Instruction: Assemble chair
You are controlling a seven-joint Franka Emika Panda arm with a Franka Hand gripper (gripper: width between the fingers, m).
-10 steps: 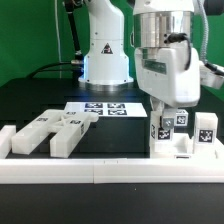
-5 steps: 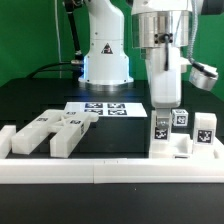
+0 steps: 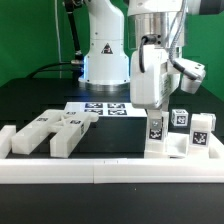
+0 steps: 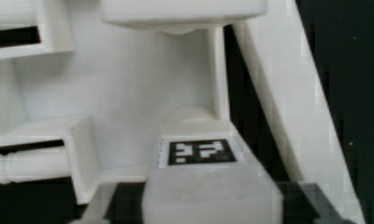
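My gripper (image 3: 156, 108) hangs over the partly joined chair (image 3: 188, 142) at the exterior view's right, by the front rail. It is shut on an upright white bar (image 3: 157, 128) with a black-and-white tag at that structure's left end. In the wrist view the same tagged bar (image 4: 198, 150) runs between the dark fingers (image 4: 123, 199), with my gripper (image 4: 210, 200) closed round it. Beyond the bar lie the chair's white slab and frame pieces (image 4: 68, 90). Whether the bar is seated in the structure is hidden.
Loose white chair blocks (image 3: 55, 132) lie at the exterior view's left. The marker board (image 3: 105, 108) lies flat at mid-table. A long low white rail (image 3: 110, 170) borders the front edge. The arm's white base (image 3: 105, 55) stands behind.
The wrist has turned about its vertical axis over the tagged bar, so its side camera now points to the exterior view's right. The jaws have stayed closed on the bar.
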